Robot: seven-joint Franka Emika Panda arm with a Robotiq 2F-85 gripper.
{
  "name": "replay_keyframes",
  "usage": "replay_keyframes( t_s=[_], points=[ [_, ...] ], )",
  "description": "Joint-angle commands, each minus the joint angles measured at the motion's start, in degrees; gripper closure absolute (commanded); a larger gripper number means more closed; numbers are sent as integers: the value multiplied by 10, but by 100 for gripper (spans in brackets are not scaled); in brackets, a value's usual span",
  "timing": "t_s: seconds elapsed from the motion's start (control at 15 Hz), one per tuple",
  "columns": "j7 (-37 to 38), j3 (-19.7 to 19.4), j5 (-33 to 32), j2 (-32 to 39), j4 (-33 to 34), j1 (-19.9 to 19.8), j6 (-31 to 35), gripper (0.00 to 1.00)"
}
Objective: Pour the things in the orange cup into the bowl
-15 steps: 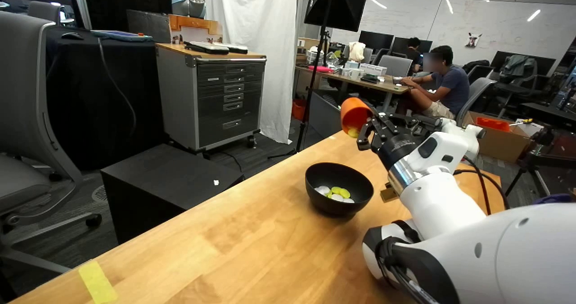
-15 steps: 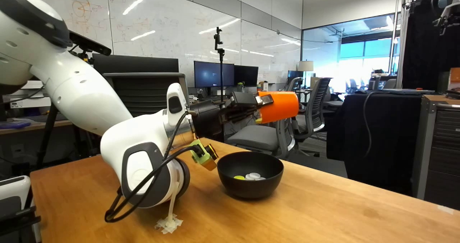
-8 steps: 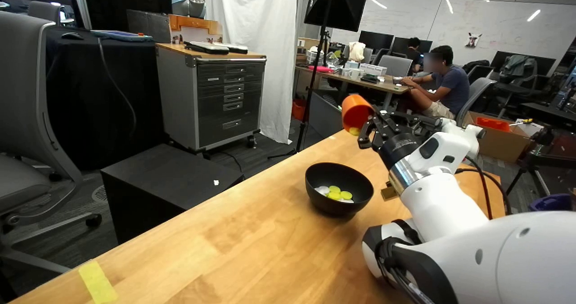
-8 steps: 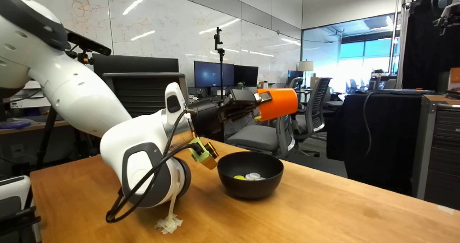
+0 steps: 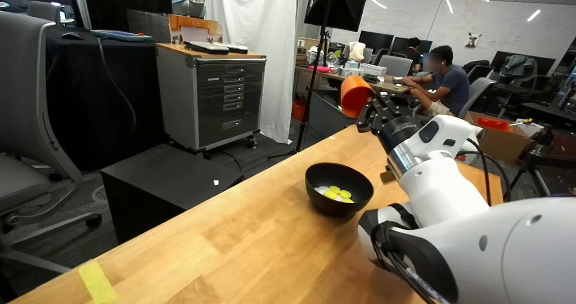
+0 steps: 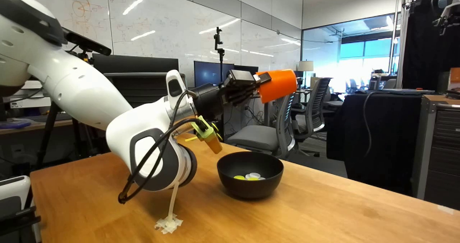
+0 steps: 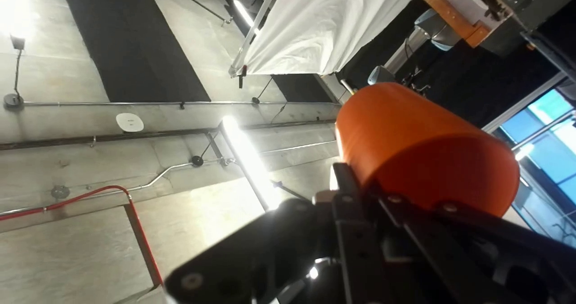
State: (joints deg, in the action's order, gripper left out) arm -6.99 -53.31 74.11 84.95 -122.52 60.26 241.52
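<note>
Yellow bits at the bottom of the bowl, bunched with a few white pieces. Bowl: black, round, upright on the wooden table, dark inner wall showing above the cluster.

The orange cup is up in the air, higher than the bowl and well apart from it; whether straight overhead, I cannot tell. It lies nearly on its side, mouth toward the gripper and tipped slightly down, base raised. Inside shows a deeper red-orange than the smooth outer wall; part of it is hidden.

Bits themselves: flat, roundish, bright lemon, some overlapping the white ones.

Fingers closed, gripping the cup's wall by its mouth. Behind them the white arm slants in, a green bracket on it. Farther out, yellow tape on the table and, in the background, a seated person.
</note>
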Motion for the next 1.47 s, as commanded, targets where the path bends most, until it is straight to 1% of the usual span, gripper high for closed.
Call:
replay_keyframes(
  t_s=[0.0, 0.13, 0.67, 0.87, 1.2, 1.4],
  points=[
    [-22, -8, 18, 8, 11, -2, 13, 96],
    [-20, 5, 14, 4, 11, -11, 17, 96],
    [-15, 39, 7, -5, 7, -27, 18, 96],
    [-9, 51, -3, -22, 1, -32, 19, 96],
    [12, 51, -7, -31, -5, -31, 19, 96],
    [23, 48, -7, -42, -15, -23, 19, 96]
  ],
)
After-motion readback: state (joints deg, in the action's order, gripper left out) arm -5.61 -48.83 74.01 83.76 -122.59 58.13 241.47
